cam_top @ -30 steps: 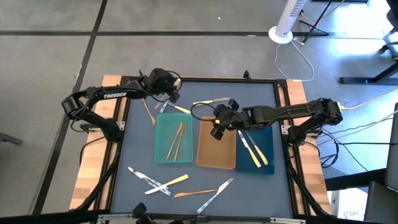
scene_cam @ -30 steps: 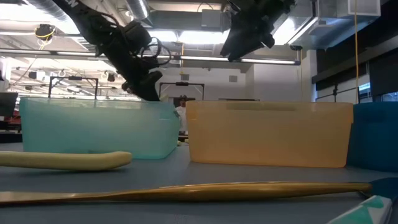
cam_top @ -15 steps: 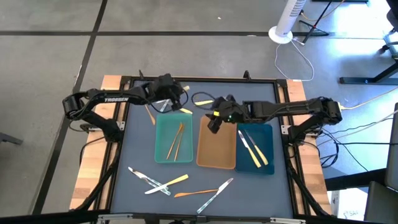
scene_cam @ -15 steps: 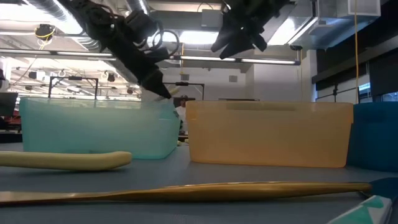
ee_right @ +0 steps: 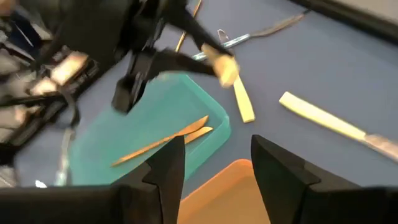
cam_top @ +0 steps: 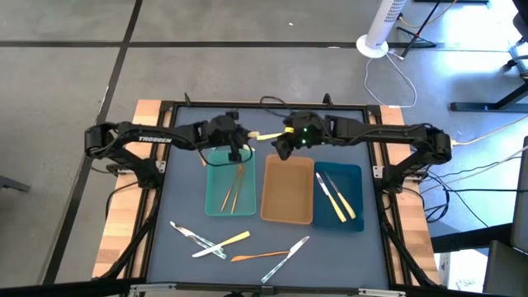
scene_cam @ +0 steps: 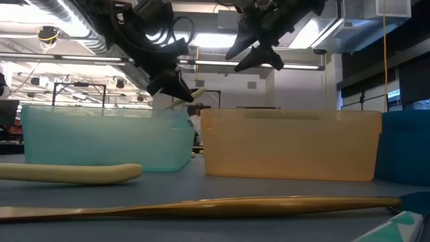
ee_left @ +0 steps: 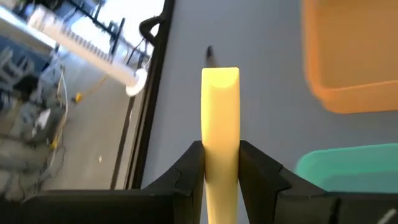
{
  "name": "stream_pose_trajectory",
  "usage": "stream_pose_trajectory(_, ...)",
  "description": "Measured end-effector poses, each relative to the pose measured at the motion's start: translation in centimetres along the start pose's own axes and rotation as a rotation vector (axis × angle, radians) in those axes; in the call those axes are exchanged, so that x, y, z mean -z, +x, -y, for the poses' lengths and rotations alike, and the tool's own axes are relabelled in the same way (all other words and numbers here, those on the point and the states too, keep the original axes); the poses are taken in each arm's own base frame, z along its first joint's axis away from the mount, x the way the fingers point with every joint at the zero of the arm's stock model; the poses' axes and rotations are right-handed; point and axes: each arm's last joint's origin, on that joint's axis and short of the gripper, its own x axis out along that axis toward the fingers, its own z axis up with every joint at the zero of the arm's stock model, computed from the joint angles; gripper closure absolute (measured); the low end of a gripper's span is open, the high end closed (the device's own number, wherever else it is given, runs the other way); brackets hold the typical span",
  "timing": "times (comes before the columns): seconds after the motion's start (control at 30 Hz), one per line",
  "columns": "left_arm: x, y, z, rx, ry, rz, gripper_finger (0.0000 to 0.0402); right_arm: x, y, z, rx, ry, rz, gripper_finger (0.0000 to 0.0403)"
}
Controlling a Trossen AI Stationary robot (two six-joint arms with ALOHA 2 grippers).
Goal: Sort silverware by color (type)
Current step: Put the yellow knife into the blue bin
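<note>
In the left wrist view my left gripper (ee_left: 221, 171) is shut on a yellow-handled utensil (ee_left: 221, 106). It hovers over the teal tray's far right corner (cam_top: 235, 142). The teal tray (cam_top: 216, 198) holds two gold utensils (cam_top: 234, 186). My right gripper (cam_top: 281, 152) hangs open above the far end of the tan tray (cam_top: 287, 194), nothing between its fingers (ee_right: 166, 168). The dark-blue tray (cam_top: 351, 186) holds a couple of utensils (cam_top: 334, 196). More silverware (cam_top: 210, 240) lies near the table's front edge. My left gripper pinches the utensil's yellow handle (ee_left: 221, 146) between its two fingers (ee_left: 191, 167). The fingers slant down toward the table's right side. The handle runs along them and its squared free end (ee_left: 221, 78) sticks out ahead. The utensil is lifted clear of table and trays.
Yellow-handled pieces (ee_right: 242, 106) (ee_right: 317, 118) and silver ones (ee_right: 249, 37) lie on the mat beyond the trays' far ends. Gold and silver utensils (cam_top: 276, 254) lie crossed at the near edge. The two grippers hang close together over the trays' far ends.
My left gripper has swung toward the table's right with the yellow-handled utensil and rolled about its own axis, coming over the teal tray's far right corner. My right gripper has moved from above the tan tray's middle toward the far edge, turning as it went.
</note>
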Motion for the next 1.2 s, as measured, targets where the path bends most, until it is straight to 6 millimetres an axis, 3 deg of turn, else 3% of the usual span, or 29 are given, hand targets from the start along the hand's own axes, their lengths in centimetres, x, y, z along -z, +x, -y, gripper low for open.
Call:
stream_pose_trajectory(0.37,-3.0,-1.1,2.7,0.054,0.162,0.202,0.0329,-0.9,-0.1,1.4,-0.106,0.197,-0.077,0.023)
stream_pose_trajectory(0.83,-4.4,-1.9,4.3,0.105,0.275,0.332,0.0327,-0.5,-0.2,0.7,-0.258,0.395,-0.236,0.023)
stream_pose_trajectory(1.2,-4.7,-2.2,5.0,0.118,0.32,0.35,0.0325,0.4,-0.2,-1.4,-0.309,0.459,-0.272,0.023)
